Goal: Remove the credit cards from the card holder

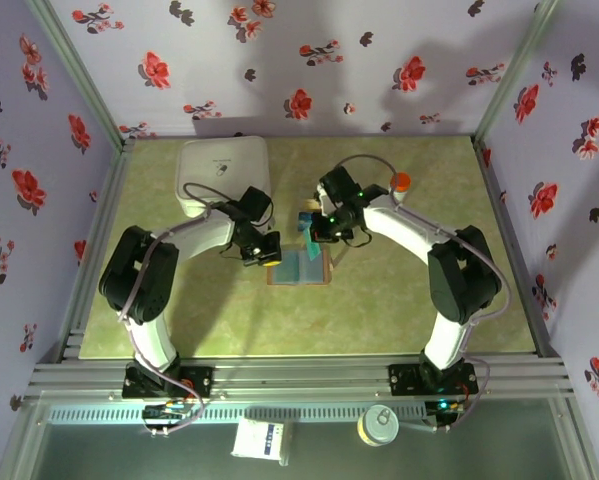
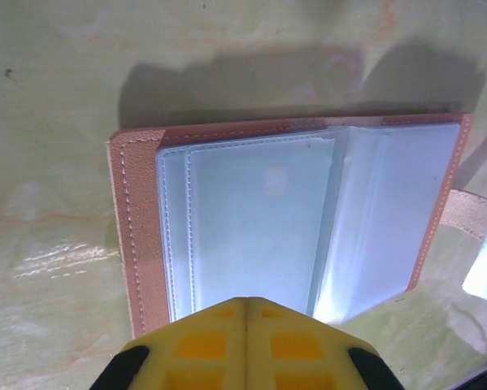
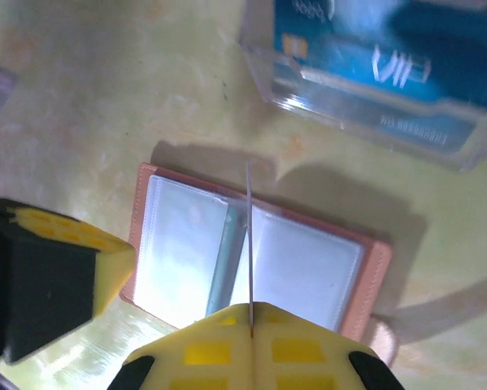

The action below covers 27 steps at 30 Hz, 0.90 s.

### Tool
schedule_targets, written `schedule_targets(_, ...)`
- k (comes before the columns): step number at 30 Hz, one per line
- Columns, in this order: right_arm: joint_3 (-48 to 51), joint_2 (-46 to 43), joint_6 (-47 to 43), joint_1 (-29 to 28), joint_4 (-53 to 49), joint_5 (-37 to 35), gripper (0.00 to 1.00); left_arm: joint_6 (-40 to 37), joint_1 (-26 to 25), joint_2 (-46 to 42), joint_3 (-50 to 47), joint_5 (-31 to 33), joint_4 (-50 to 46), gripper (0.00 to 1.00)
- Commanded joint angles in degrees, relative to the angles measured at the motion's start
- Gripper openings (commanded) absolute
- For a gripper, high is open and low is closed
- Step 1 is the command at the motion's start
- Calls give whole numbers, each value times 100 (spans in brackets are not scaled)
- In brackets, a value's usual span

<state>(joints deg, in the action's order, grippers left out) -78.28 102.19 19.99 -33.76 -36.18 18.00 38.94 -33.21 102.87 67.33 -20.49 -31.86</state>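
Right wrist view: a clear tray (image 3: 365, 122) at upper right holds a blue card (image 3: 406, 65). Below it the wallet (image 3: 308, 268) lies open on the table (image 3: 105, 97). The right gripper (image 3: 251, 321) is clamped on a thin card (image 3: 249, 244), edge-on over the fold. The left gripper (image 2: 245, 313), fingers together, sits at the wallet's left edge. A white box (image 1: 224, 175) stands upper left in the top view.

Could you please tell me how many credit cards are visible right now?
2: one blue card lying in the clear tray, one edge-on card pinched in the right tool. Others may hide beneath the blue one.
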Motion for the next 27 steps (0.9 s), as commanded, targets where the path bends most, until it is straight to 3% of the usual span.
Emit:
schedule_targets(1, -536, 284, -1908, 23, -903, -216, 4, -99, 66, -295, -147, 135, -126, 0)
schedule_targets(13, -2777, 1456, -6016, 256, -2832, -522, 1, -34, 207, -1124, -725, 434, -4, 1)
schedule_targets(19, -3815, 1964, -7009, 375, -3485, -862, 0, -42, 340, -1383, -926, 476, -36, 0)
schedule_targets(27, -5600, 2826, -7460, 672, -3986, -751, 0, -123, 499, -1496, -1063, 467, -54, 0)
